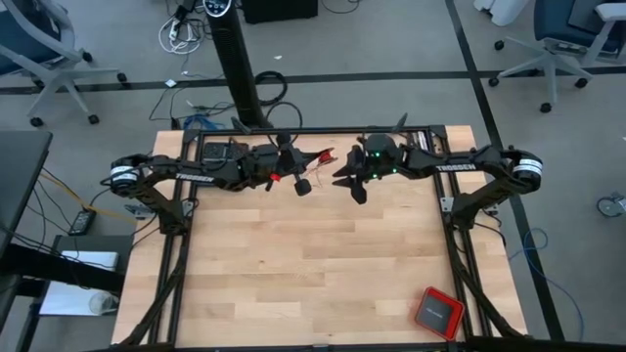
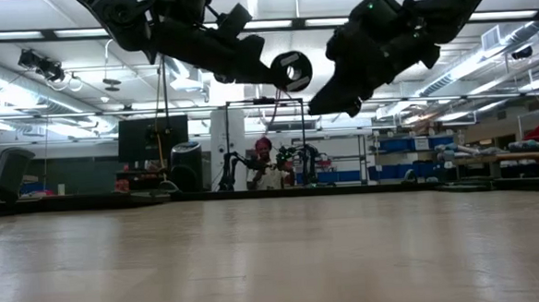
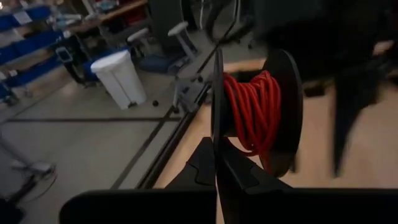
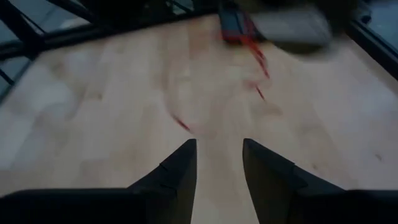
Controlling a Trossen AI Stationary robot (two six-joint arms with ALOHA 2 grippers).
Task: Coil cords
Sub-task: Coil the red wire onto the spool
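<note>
Gripping a black spool (image 3: 280,112) by one flange, the left gripper (image 3: 217,155) is clamped shut above the far part of the wooden table (image 1: 313,274). Red cord (image 3: 252,112) is wound tight on the spool's core, well clear of the tabletop. Just to its right, the right gripper (image 4: 219,163) hangs released, fingers apart and holding nothing. A red square box (image 1: 437,312) lies at the near right corner.

cord: thin red cord (image 3: 252,109), wound in tight turns round the core of a black two-flanged spool (image 3: 283,112)
state: coiled, a compact bundle between the flanges
pose: held up above the bench, spool on edge
place: upper centre of the high view, left of middle (image 1: 293,178)
</note>
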